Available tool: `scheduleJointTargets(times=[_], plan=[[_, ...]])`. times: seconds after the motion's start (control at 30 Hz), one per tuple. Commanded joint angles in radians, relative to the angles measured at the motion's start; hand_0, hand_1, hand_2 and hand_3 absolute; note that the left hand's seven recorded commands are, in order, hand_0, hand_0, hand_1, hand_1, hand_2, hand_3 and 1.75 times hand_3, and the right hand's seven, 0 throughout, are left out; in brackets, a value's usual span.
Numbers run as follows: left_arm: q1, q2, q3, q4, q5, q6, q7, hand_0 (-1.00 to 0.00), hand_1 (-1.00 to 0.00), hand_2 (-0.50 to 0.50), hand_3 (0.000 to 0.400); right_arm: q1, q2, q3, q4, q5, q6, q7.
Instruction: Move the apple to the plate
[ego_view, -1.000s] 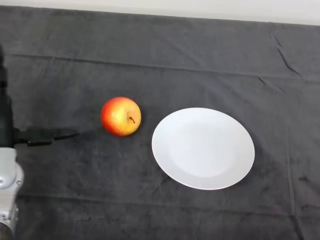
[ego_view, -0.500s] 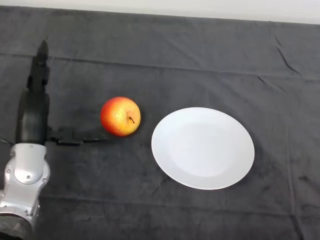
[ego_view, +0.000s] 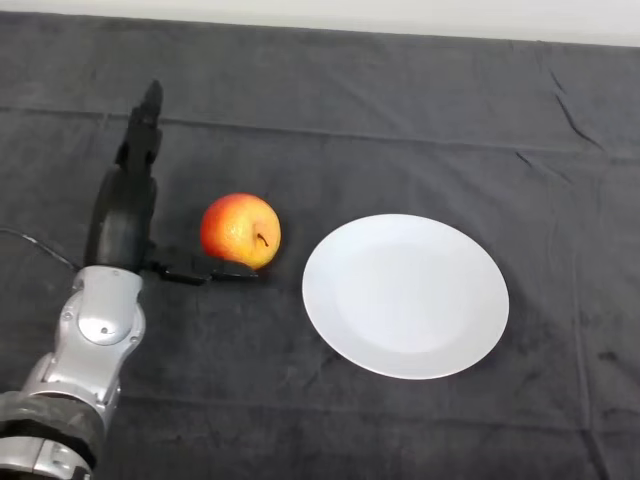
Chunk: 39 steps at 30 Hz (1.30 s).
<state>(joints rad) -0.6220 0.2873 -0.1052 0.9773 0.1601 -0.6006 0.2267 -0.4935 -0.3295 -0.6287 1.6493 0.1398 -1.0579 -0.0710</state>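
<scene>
Left arm (ego_view: 90, 340): a silver-grey forearm came in from the lower left corner and reached up over the dark cloth (ego_view: 400, 110), ending in the black hand.
Left hand (ego_view: 122, 215): it lay just left of the apple, spread open; the fingers (ego_view: 143, 125) pointed straight away from the robot toward the far edge of the table, and the thumb (ego_view: 205, 273) stuck out to the right, low along the cloth.
Thumb and apple: the thumb's tip reached across the near lower edge of the apple, covering a bit of it; whether it touched the fruit could not be told.
Apple (ego_view: 240, 232): red and yellow, stem showing toward the right side, resting on the cloth left of centre, between the hand and the plate, not held.
Plate (ego_view: 405, 296): round, white, flat on the cloth just right of the apple, with a narrow strip of cloth between them; nothing lay on it.
Far edge: a pale strip (ego_view: 400, 18) ran along the top beyond the cloth.
</scene>
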Motion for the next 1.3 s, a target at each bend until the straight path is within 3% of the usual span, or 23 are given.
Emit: scheduleJointTargets(times=[0.03, 0.63, 1.2, 1.27, 1.3], plan=[[-0.055, -0.015, -0.028, 0.05, 0.01, -0.006, -0.01, 0.0, 0.0, 0.0, 0.0, 0.103, 0.085, -0.0091, 0.105, 0.0198, 0.098, -0.0065], [-0.147, -0.08, -0.11, 0.2, 0.014, 0.006, -0.022, 0.0, 0.0, 0.0, 0.0, 0.101, 0.084, -0.0099, 0.11, 0.0197, 0.095, -0.006], [-0.181, -0.073, -0.132, 0.26, 0.001, 0.053, -0.024, 0.0, 0.0, 0.0, 0.0, 0.1, 0.083, -0.0113, 0.113, 0.0187, 0.093, -0.0057], [-0.181, -0.072, -0.132, 0.264, 0.0, 0.06, -0.02, -0.18, 0.0, -0.09, 0.072, 0.1, 0.083, -0.0114, 0.113, 0.0186, 0.093, -0.0057], [-0.182, -0.072, -0.132, 0.266, -0.001, 0.065, -0.018, -0.83, 0.0, -0.41, 0.331, 0.1, 0.083, -0.0115, 0.114, 0.0186, 0.093, -0.0057]])
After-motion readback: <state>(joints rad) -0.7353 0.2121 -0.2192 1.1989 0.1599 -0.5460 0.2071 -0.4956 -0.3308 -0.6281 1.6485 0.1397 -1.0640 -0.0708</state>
